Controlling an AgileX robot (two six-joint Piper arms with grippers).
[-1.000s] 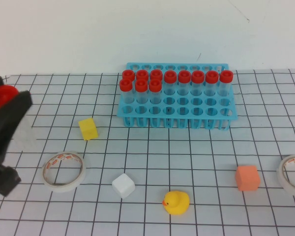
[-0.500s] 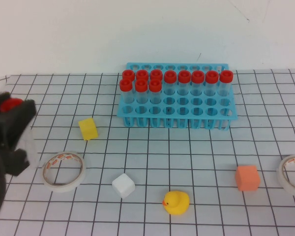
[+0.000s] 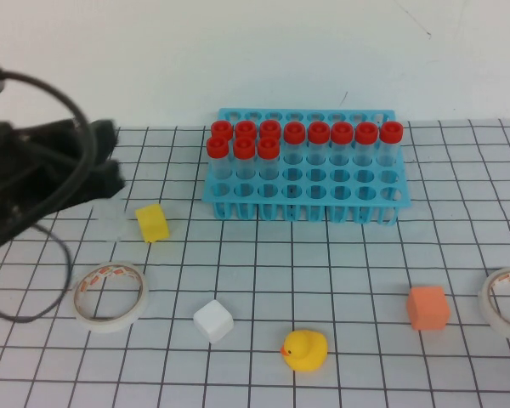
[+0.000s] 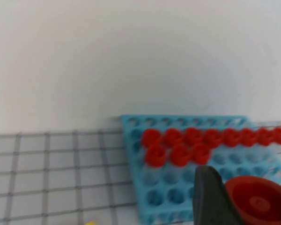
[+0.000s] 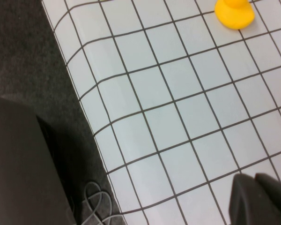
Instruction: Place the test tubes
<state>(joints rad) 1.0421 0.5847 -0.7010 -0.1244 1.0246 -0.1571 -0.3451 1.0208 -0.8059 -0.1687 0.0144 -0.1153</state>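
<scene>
Now eleven racked tubes (image 3: 306, 146), left end effector (image 4: 250, 199) nearby clamping twelfth (image 4: 261, 207), right end effector (image 5: 260, 199) closed over mat (image 5: 178, 117)

Off at the left of the high view: left hand (image 3: 110, 161), matte black and blocky, ending in two thick, blunt fingers. Above and behind it, a thin black cable (image 3: 71, 105), arched high in one sweep and looped low again beside the arm. Closer, from the left wrist: two dark grey fingers (image 4: 210, 197), smooth-faced, rounded at the tip, slightly glossy. Above the table (image 5: 178, 117) in the right wrist view: right hand (image 5: 256, 197), dark charcoal, flat-sided, its two fingers meeting at a fine seam.
</scene>
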